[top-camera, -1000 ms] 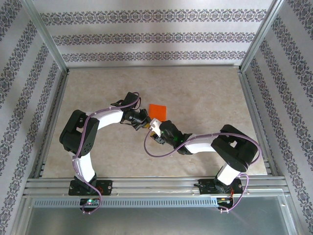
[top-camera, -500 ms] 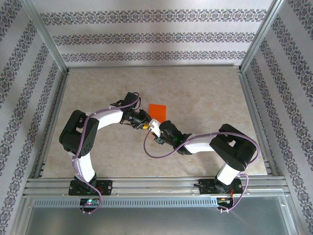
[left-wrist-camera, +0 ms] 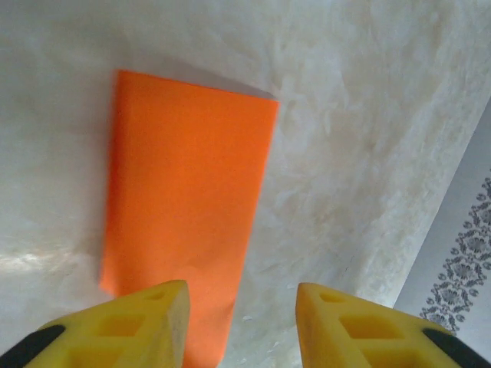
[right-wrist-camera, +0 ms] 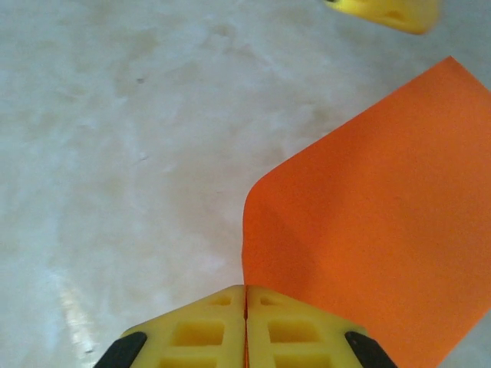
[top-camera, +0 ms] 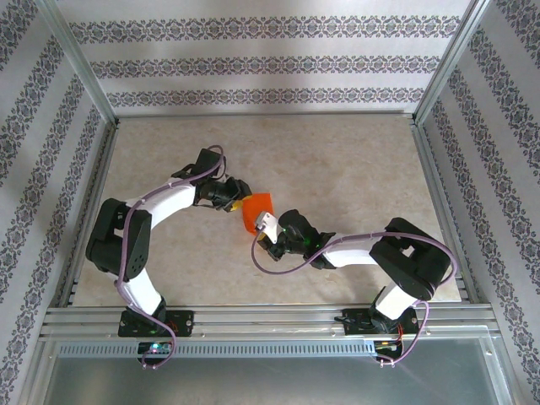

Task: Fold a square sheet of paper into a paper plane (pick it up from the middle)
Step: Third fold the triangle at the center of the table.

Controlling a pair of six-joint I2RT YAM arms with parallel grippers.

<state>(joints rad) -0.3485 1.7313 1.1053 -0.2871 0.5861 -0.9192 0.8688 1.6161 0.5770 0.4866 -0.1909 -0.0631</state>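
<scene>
The left tool [left-wrist-camera: 242, 307] points down with its two yellow fingers [left-wrist-camera: 146, 318] spread well apart. The right tool [right-wrist-camera: 245, 297] has its fingers pressed flat together, pinching the edge of the square sheet of paper [right-wrist-camera: 368, 215] nearest to it. One left fingertip sits just ahead of the right tool.

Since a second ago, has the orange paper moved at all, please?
Yes. The orange paper has come nearer the front rail, pinched by the right tool.
</scene>
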